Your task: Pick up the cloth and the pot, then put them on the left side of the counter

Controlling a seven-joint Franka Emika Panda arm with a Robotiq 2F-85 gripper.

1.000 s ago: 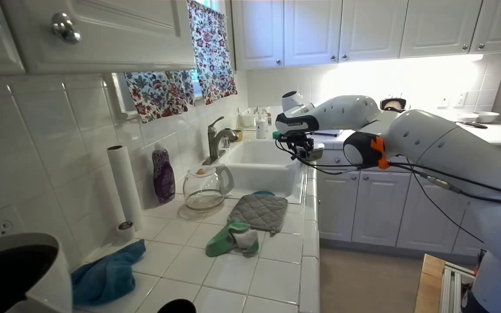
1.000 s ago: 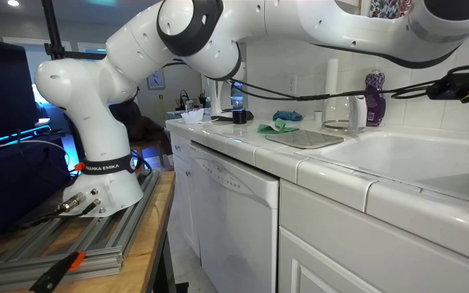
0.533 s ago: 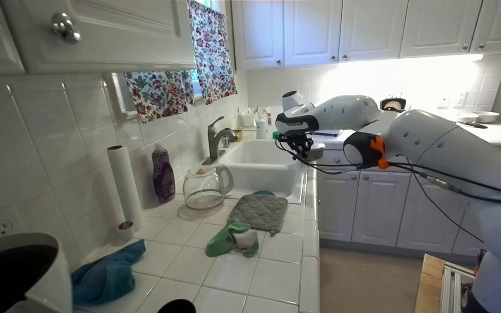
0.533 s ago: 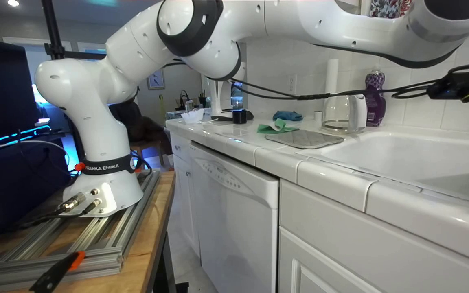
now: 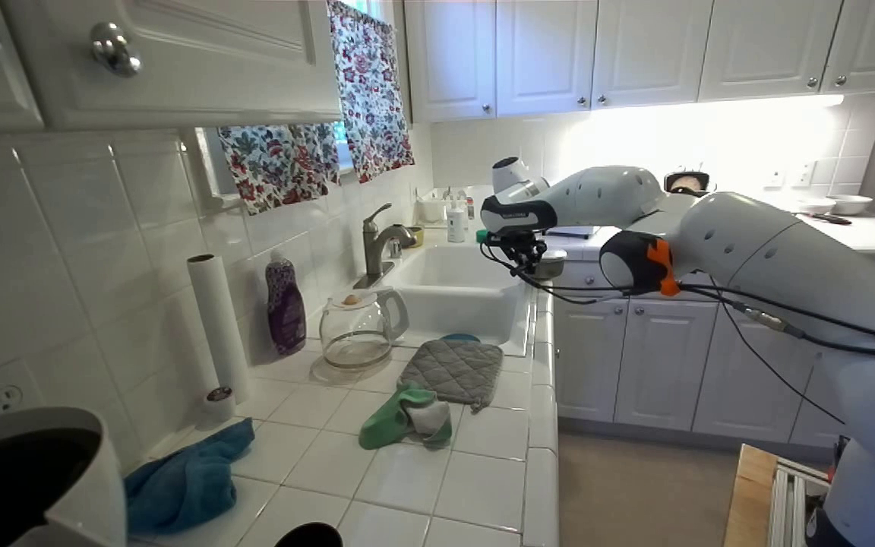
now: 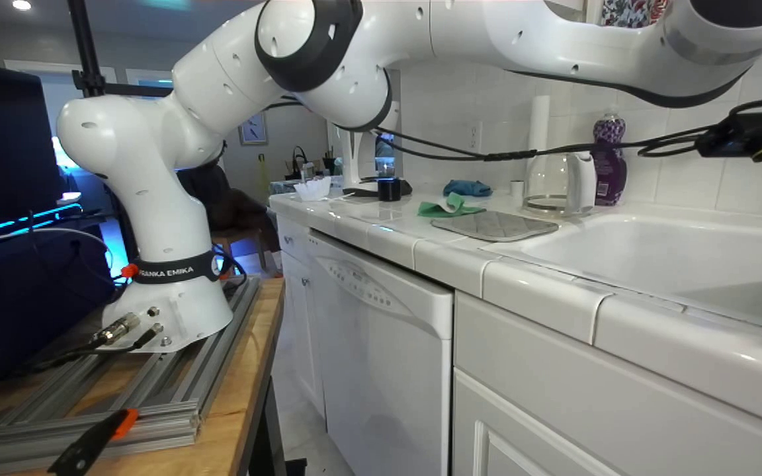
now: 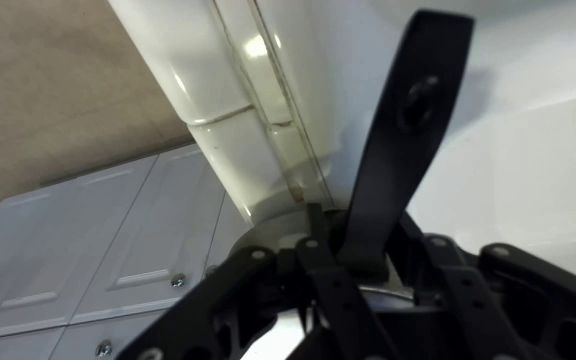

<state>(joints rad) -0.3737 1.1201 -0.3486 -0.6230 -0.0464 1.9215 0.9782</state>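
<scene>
had the jaws clamped on the black handle [image 7: 402, 145] of the pot [image 5: 551, 267], presumably for a slim, sure hold, near the sink [image 5: 456, 310]; could not tell lifted from resting. saw the cloth [image 5: 396, 422] crumpled on the worktop [image 5: 392, 475] right beside the quilted pad [image 5: 453, 368].

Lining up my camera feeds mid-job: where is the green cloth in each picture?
In an exterior view: green cloth, lower middle.
In an exterior view: green cloth, just above and right of centre.
Wrist view: not in it.
Shared landmark: white sink, in all three.
</scene>
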